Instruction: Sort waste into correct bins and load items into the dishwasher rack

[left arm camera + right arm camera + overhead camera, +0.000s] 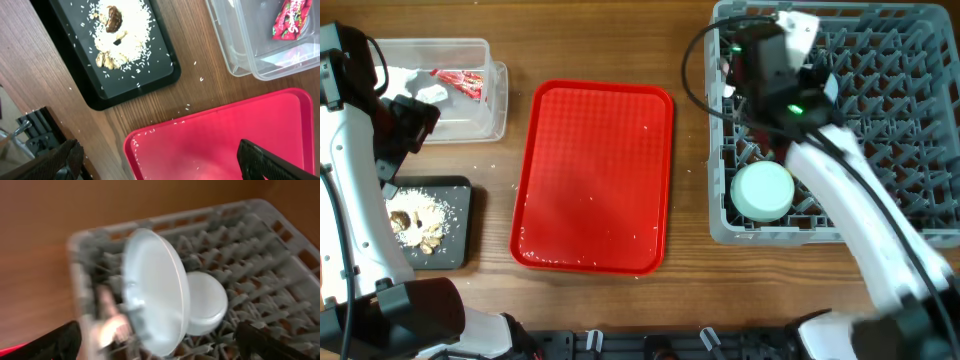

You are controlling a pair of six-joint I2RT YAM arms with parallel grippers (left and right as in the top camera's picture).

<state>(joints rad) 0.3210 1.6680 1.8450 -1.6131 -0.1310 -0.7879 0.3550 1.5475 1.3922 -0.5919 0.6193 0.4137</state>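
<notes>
Waste appears sorted, judging from the overhead view: a crumpled napkin and the red-and-white wrapper lie inside the clear tub at the far left of the desk, and the crumbly food scraps sit on the black tray below it. The red serving tray between bins and rack is bare but for a few specks. The dishwasher rack stands at the right with the pale green bowl upturned in its near left corner. The right arm hangs over the rack's far left corner and hides what is under it. From the left wrist, the scraps, tub and wrapper show again, with stray grains scattered on the wood. The left jaws stand wide apart between the clear tub and the black tray with nothing between them. The right wrist view is blurred, yet the light blue plate can be made out on edge among the pegs, a pale round bowl just behind it. The right jaws are spread wide and hold nothing. The cup and spoon I cannot pick out. Since none of them lies on the desk or tray, I judge the job close to finished, with perhaps only the loose grains to clear.
</notes>
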